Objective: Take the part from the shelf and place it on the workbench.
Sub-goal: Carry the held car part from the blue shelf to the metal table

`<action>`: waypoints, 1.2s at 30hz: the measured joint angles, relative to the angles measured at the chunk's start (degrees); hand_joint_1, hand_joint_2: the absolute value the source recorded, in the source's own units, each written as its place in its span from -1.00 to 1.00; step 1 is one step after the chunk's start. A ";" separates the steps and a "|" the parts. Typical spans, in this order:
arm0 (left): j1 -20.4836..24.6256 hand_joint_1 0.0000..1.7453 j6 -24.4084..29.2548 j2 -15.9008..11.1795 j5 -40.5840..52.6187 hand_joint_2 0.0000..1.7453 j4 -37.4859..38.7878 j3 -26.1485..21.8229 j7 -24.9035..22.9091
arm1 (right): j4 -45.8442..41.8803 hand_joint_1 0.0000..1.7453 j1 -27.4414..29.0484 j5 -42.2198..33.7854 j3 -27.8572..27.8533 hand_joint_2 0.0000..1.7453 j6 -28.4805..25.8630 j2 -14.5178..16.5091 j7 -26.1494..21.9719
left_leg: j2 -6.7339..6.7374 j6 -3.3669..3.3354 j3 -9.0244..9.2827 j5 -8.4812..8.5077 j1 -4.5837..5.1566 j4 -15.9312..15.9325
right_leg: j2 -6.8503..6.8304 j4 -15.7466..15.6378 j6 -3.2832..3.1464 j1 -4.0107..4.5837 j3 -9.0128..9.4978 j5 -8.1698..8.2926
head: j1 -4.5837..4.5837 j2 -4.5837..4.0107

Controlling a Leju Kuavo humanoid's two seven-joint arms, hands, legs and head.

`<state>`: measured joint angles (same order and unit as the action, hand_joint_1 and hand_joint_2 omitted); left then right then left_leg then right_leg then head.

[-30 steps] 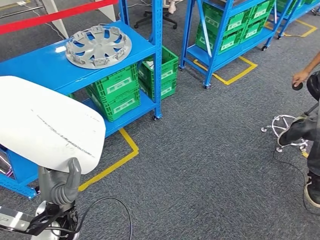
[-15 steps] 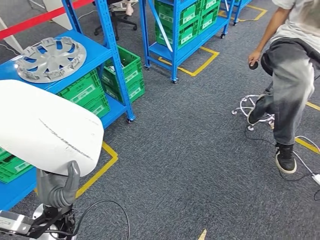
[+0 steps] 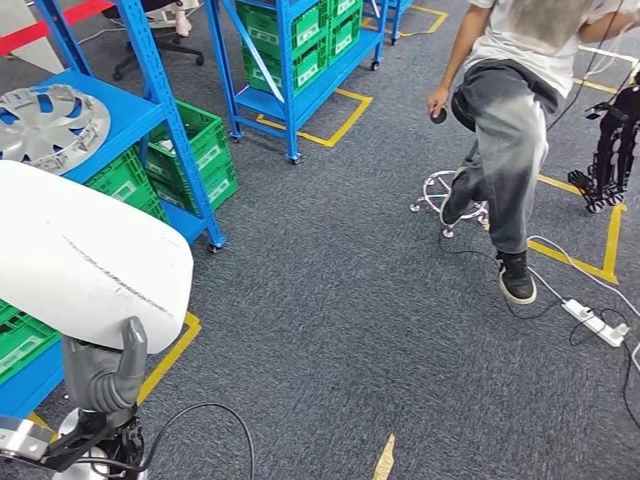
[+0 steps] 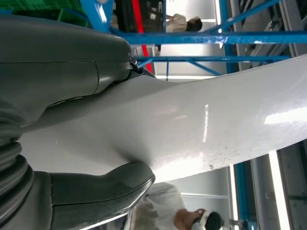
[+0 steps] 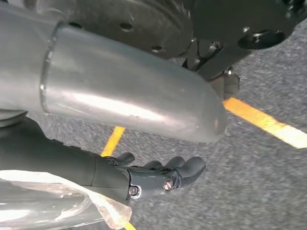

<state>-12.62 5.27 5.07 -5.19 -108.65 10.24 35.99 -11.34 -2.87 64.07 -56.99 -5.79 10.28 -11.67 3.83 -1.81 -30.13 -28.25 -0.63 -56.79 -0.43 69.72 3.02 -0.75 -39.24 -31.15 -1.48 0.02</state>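
Part (image 3: 83, 262) in left hand (image 3: 102, 375) (shelf (image 3: 177, 140) edge just beside), open carpet (image 3: 340, 330) rightward

A grey carpeted floor (image 3: 332, 330) runs across the head view, marked with yellow tape lines (image 3: 170, 355) that box in the racks. At the left stands a blue shelf (image 3: 128, 110); a silver wheel cover (image 3: 49, 122) lies flat on its upper board, and green crates (image 3: 198, 155) sit on its lower board. A second blue shelf (image 3: 290, 90) further back carries more green crates (image 3: 306, 45). On the floor at the right lie a white power strip (image 3: 596, 322) with its cable, and the chrome foot of a stool (image 3: 445, 195); a person's dark shoe (image 3: 516, 278) is planted beside it.
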 joint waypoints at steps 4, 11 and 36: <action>0.02 1.00 -0.54 0.26 0.01 1.00 -0.05 -0.32 -0.36 | 0.00 -1.00 -0.41 -0.14 0.01 -1.00 0.30 0.19 0.01 | 2.39 0.97 0.28 -0.35 0.60 -0.25 | -4.10 -12.26 -0.95 0.51 7.30 3.29 | 0.03 0.00; 0.34 1.00 -1.08 0.43 0.05 1.00 -0.05 -0.76 -0.65 | 0.00 -1.00 -0.60 -0.63 -0.01 -1.00 0.48 0.27 -0.37 | -2.47 2.57 -3.53 -6.65 0.09 -10.24 | 0.38 -12.69 -3.45 0.41 6.68 4.14 | 0.54 0.00; 0.39 1.00 -1.52 0.91 0.63 1.00 -0.04 -1.13 -0.99 | -0.20 -1.00 -0.30 -0.83 -0.02 -1.00 0.76 0.56 0.47 | 3.08 1.58 0.55 -0.75 0.57 -0.31 | -3.35 -12.04 -1.15 0.26 6.09 3.77 | -0.13 0.00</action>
<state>-12.23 3.75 5.98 -4.56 -108.69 9.11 34.99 -11.54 -3.17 63.24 -57.00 -5.03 10.84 -11.20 6.90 -0.23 -29.58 -29.00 -0.06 -57.10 -3.78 57.68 1.86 -0.49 -33.15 -27.39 -1.60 0.02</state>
